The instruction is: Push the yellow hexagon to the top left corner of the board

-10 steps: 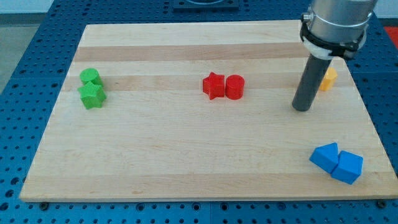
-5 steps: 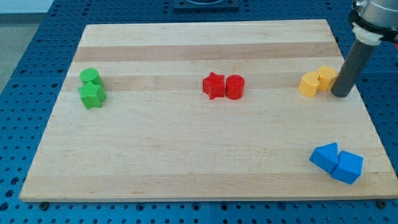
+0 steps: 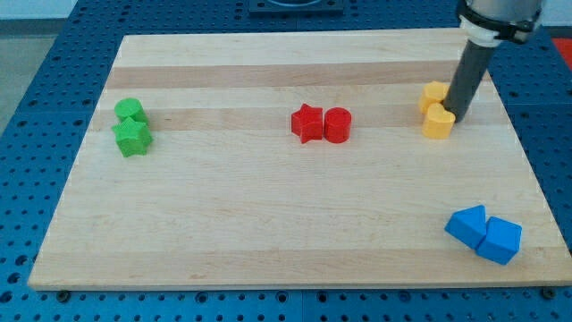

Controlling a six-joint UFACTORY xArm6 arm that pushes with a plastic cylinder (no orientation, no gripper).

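In the camera view, my tip sits on the wooden board near its right edge, touching the right side of two yellow blocks; there is no gripper on this rod, so nothing is clasped, only nudged. The two yellows touch one another: one lies nearer the view's top, the other just below it; which is the yellow hexagon I cannot tell for sure at this size, though the upper one looks the likelier. The target corner lies well apart, at the view's top left.

To do this step well, I judge the tip should get squarely behind the hexagon alone, on its right and slightly lower side, so the push runs left and upward; a contact off centre would spin the block or drag its neighbour along. The red star and red cylinder sit mid-board, close to a straight path; passing above them seems wise.

The board is pale, grained wood; the blocks look like smooth matte plastic; green ones sit at the left, blue ones at the lower right.
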